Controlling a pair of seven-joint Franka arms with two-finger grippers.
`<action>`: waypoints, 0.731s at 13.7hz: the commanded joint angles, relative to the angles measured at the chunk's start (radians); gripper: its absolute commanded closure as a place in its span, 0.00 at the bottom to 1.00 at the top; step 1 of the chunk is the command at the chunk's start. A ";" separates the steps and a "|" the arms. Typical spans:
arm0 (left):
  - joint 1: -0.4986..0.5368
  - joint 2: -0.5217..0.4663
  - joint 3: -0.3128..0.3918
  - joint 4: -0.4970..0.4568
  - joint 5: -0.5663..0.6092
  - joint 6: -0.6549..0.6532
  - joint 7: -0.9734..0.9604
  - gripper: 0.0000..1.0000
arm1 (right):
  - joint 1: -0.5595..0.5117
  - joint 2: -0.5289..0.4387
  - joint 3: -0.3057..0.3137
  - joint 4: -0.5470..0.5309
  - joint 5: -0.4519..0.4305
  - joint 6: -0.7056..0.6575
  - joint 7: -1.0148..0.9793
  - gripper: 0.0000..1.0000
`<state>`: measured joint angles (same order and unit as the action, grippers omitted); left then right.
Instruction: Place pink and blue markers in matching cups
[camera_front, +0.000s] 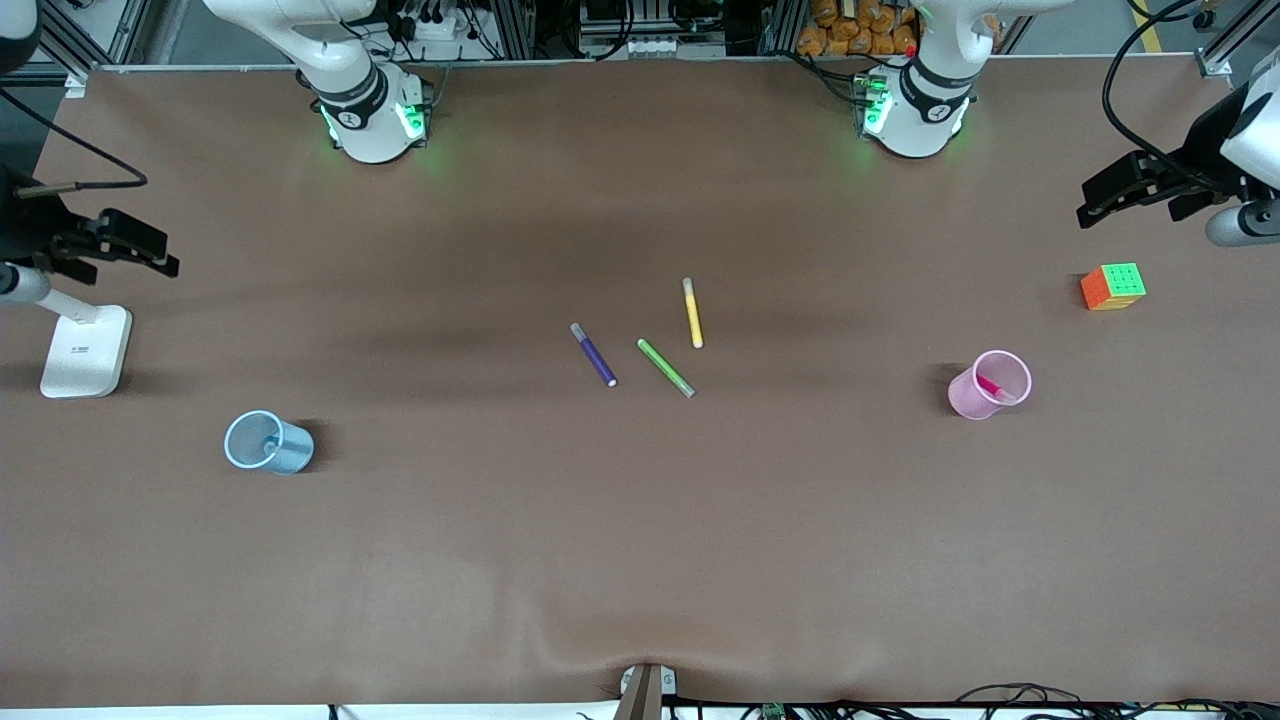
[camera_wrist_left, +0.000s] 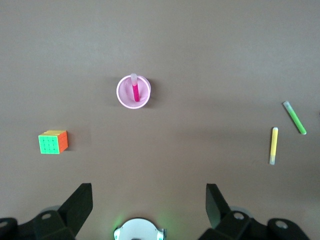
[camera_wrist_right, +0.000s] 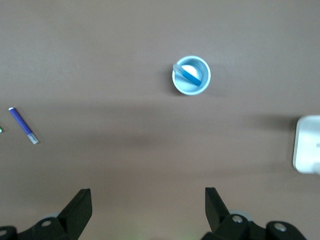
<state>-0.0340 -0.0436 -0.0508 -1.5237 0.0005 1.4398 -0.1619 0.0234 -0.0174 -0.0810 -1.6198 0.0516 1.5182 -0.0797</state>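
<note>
The pink marker (camera_front: 995, 388) stands leaning inside the pale pink cup (camera_front: 962, 395) toward the left arm's end of the table; both show in the left wrist view, marker (camera_wrist_left: 135, 91) in cup (camera_wrist_left: 121, 95). The blue marker (camera_wrist_right: 189, 74) leans inside the light blue cup (camera_wrist_right: 205, 82) (camera_front: 290, 455), which stands toward the right arm's end. My left gripper (camera_front: 1100, 200) is open and empty, raised high over the left arm's end of the table (camera_wrist_left: 149, 200). My right gripper (camera_front: 150, 255) is open and empty, raised over the right arm's end (camera_wrist_right: 148, 200).
A purple marker (camera_front: 594, 354), a green marker (camera_front: 666, 368) and a yellow marker (camera_front: 692, 312) lie mid-table. A colour cube (camera_front: 1113, 286) sits near the pink cup, farther from the front camera. A white stand (camera_front: 86, 350) sits under the right gripper.
</note>
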 joint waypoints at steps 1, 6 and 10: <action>0.011 -0.055 0.003 -0.047 -0.007 0.034 0.002 0.00 | 0.004 -0.029 0.006 -0.011 -0.051 -0.026 0.055 0.00; 0.028 -0.061 -0.007 -0.069 -0.002 0.034 0.005 0.00 | -0.003 -0.027 0.001 0.021 -0.055 -0.075 0.070 0.00; 0.028 -0.091 -0.007 -0.096 -0.002 0.034 0.005 0.00 | -0.003 -0.027 -0.002 0.044 -0.049 -0.099 0.114 0.00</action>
<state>-0.0188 -0.0808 -0.0484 -1.5675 0.0005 1.4575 -0.1608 0.0213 -0.0293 -0.0828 -1.5851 0.0165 1.4364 0.0185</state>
